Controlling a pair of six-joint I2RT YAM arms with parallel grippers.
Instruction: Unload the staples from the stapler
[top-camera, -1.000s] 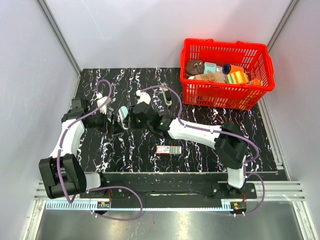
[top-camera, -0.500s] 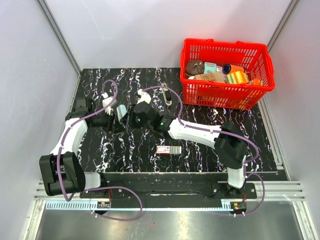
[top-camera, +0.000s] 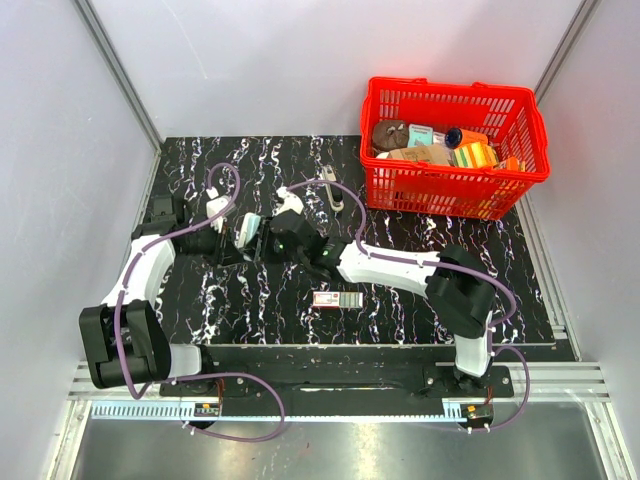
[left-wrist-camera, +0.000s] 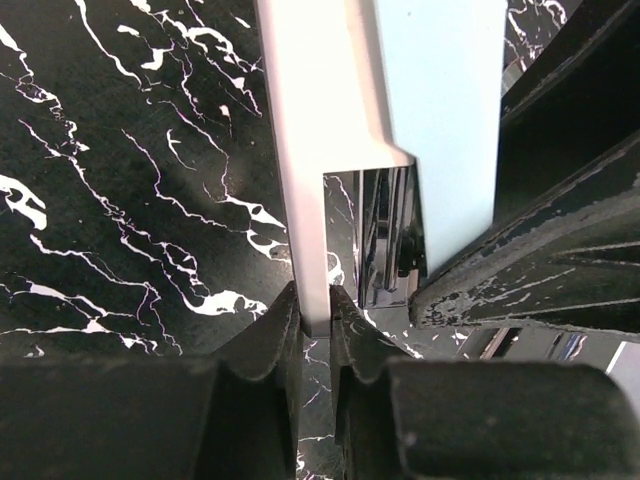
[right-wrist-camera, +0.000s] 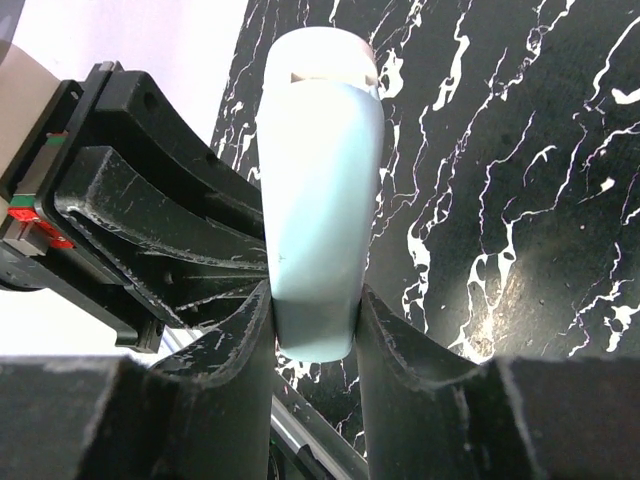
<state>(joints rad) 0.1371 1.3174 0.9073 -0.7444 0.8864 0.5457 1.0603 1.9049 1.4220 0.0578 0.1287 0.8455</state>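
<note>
**Change from one second ago.** My left pincer has moved to the right, toward my right pincer. The stapler that it shares with my right pincer has moved slightly with it. The box and the basket lie as before.

**Nearest.** A flat pink-and-green box lies alone on the black marbled top. Its print is too small to read.

**Middle, left of centre.** Both pincers hold the stapler.
- My left fingers are pressed onto the tip of its white arm.
- My right fingers clamp the rounded pale-blue body from both sides.
- The white arm and the blue body stand apart, with a metal channel showing between them.
- From above, the long axis appears to run roughly near-to-far. I cannot tell which end is the nose.

**Farther.** A slim black-and-silver bar lies just beside a purple cable.

**Farthest, right.** A red basket holds assorted packets, their labels illegible.
</note>
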